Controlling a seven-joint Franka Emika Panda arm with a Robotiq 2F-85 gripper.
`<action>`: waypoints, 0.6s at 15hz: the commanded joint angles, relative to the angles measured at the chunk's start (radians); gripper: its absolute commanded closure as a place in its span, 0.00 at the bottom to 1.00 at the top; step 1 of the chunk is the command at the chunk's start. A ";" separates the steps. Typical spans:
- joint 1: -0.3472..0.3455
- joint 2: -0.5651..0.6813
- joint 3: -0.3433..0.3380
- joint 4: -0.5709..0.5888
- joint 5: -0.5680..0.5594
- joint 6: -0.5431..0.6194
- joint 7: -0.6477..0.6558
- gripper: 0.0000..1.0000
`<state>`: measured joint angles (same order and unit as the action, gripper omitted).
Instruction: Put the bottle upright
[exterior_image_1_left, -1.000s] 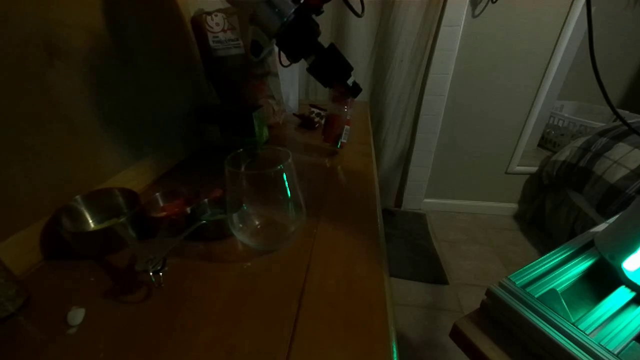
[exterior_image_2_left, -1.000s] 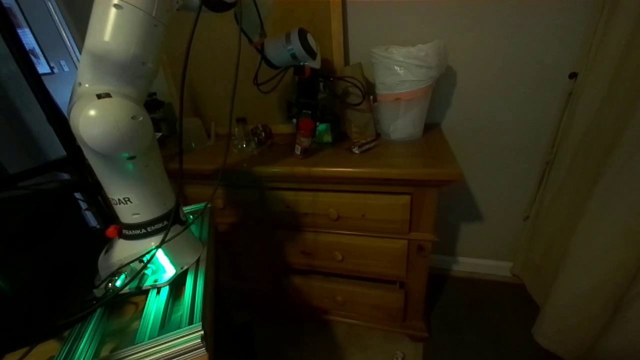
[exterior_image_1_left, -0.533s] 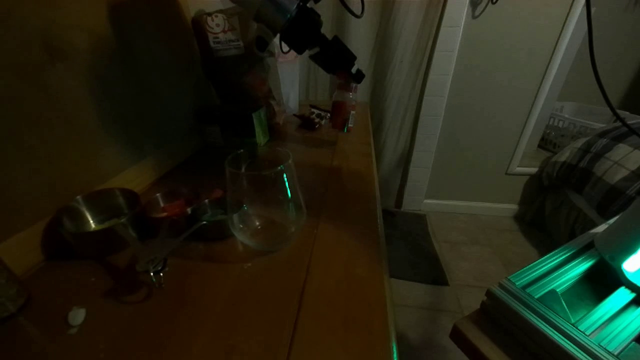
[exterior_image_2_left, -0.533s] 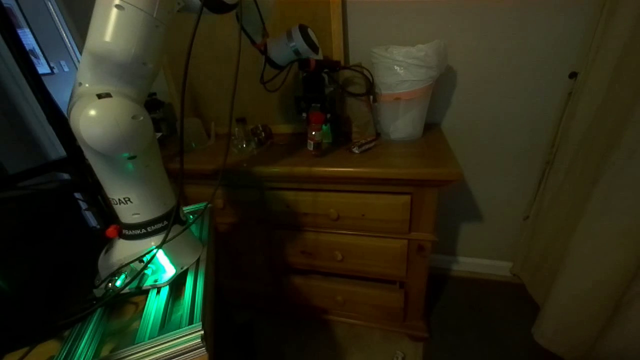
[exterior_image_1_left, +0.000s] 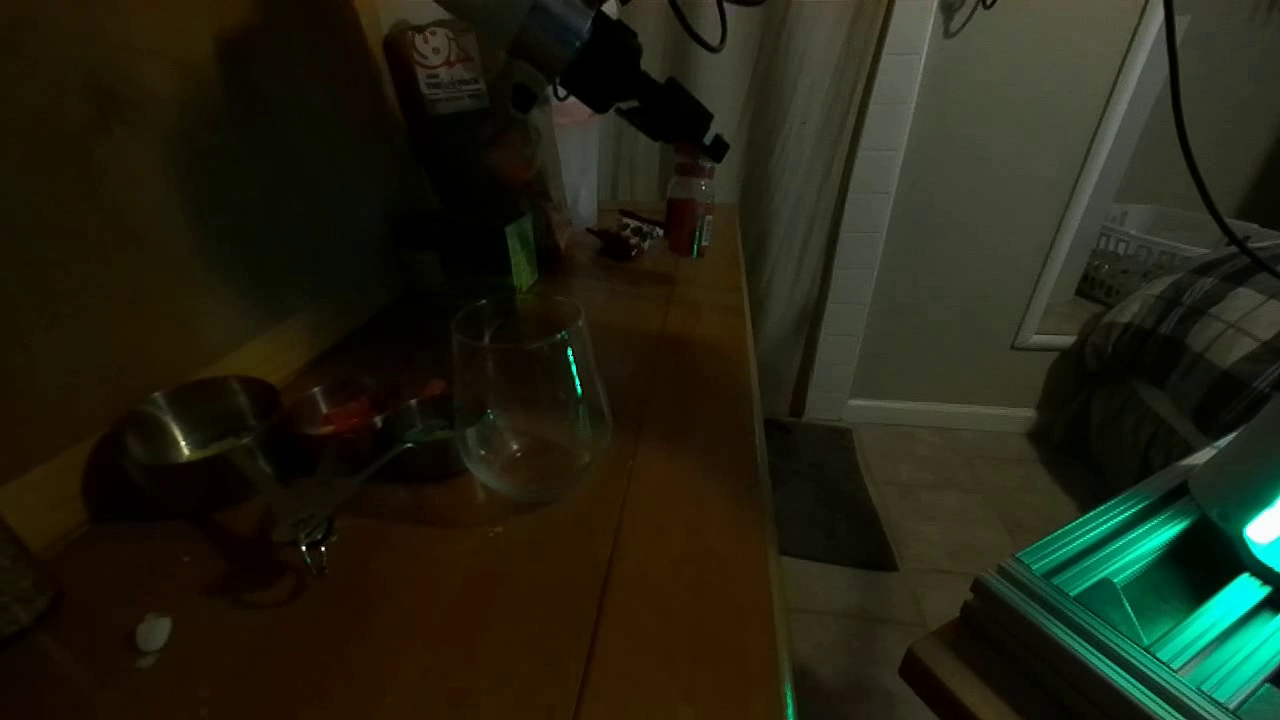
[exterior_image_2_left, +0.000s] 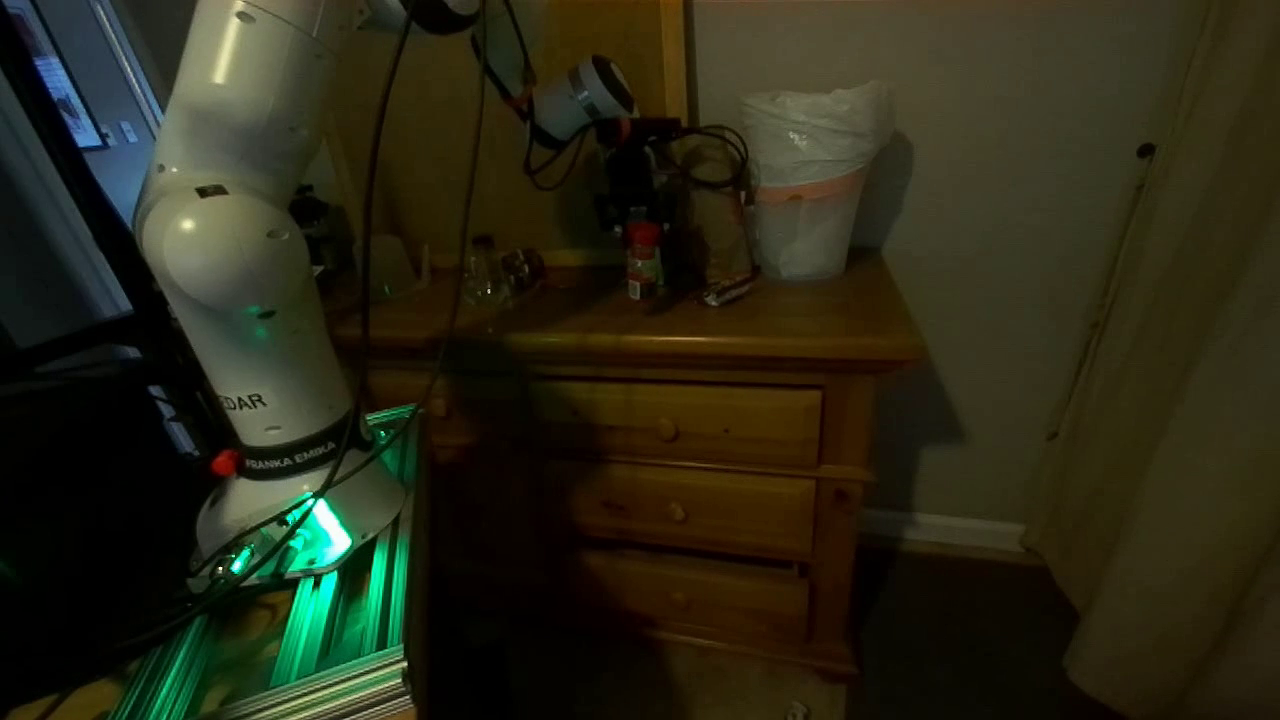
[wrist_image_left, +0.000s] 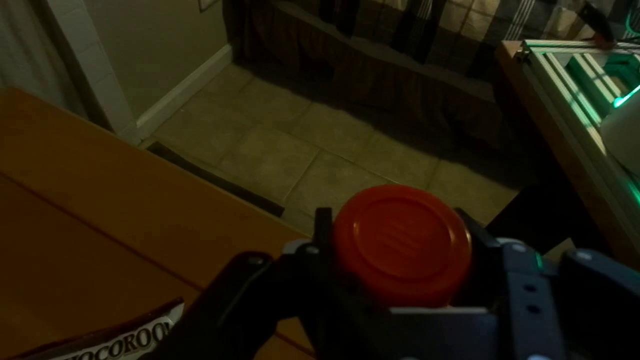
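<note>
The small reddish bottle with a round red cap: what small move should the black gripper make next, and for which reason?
Probably ease the black gripper slightly downward before opening it. The bottle looks about upright in both exterior views, and its cap appears held in the wrist view, but I cannot tell whether the bottle touches the brown wooden dresser top.

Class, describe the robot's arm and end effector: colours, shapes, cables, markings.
The smooth, rounded white robot arm has thin black cables and a black base band lettered FRANKA EMIKA in white. The black, two-fingered end effector looks angular and jointed.
</note>
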<state>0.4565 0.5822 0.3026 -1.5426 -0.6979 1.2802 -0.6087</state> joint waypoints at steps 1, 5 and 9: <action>0.016 0.017 0.000 0.010 -0.063 -0.023 0.028 0.67; 0.019 0.023 0.008 0.007 -0.103 -0.003 0.024 0.67; 0.026 0.024 0.019 -0.001 -0.158 0.016 0.013 0.67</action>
<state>0.4746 0.5990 0.3105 -1.5426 -0.8029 1.2823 -0.5936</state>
